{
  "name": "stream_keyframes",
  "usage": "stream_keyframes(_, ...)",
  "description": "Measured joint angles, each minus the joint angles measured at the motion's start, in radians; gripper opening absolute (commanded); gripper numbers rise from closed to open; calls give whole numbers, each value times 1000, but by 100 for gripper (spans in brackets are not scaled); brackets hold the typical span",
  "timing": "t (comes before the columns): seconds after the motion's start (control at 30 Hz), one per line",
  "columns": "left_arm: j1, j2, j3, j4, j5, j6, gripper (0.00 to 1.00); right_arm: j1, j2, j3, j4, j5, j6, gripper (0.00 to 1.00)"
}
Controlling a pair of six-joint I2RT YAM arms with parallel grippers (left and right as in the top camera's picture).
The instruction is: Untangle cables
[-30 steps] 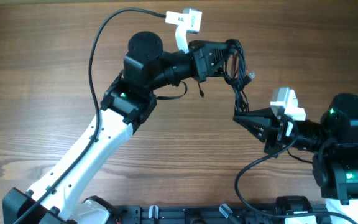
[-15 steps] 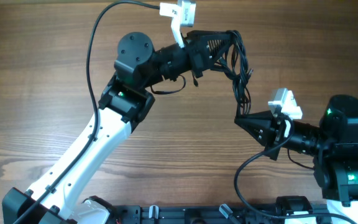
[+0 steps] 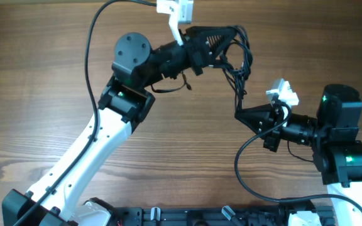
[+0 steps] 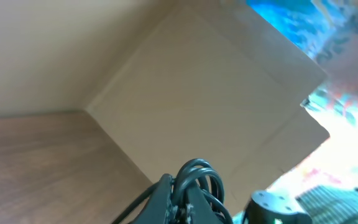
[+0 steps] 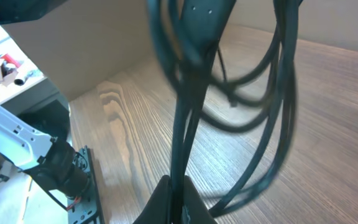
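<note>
Overhead: left gripper (image 3: 230, 39) & right gripper (image 3: 239, 115) both clamped on cables (image 3: 242, 68), mid pull-apart; next prob. right gripper lets go.

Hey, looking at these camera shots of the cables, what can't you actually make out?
- Overhead: how the cables cross near the left gripper; black strands merge with its black body.
- Left wrist: the grip itself; the bottom edge cuts off the fingers.
- Right wrist: strand crossings; the cables hang blurred near the lens.
- Where the cables end: too small in every view.
</note>
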Motion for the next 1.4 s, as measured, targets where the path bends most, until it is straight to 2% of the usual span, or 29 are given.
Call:
stream_keyframes(0.67, 29, 0, -1, -13, -117, -8, 4, 0, 1, 1, -17, -158, -41, 4)
stream_keyframes(0.7, 29, 0, -1, -13, -121, -8, 4, 0, 1, 1, -22, -157, -41, 8)
stream_keyframes(0.73, 29, 0, -1, -13, -121, -8, 4, 0, 1, 1, -29, -153, -41, 36)
stream_keyframes(0.83, 31, 0, -1, -8, -143, -8, 4, 0, 1, 1, -42, -99, -1, 76)
stream_keyframes(0.9, 39, 0, -1, -5, -151, -8, 4, 2, 1, 1, -30, -71, 30, 86)
stream_keyframes(1.17, 58, 0, -1, -61, -174, -15, 4, 3, 1, 0, 81, -40, 164, 87)
stream_keyframes(1.4, 59, 0, -1, -61, -48, -16, 4, 3, -23, -3, 154, -46, 216, 84)
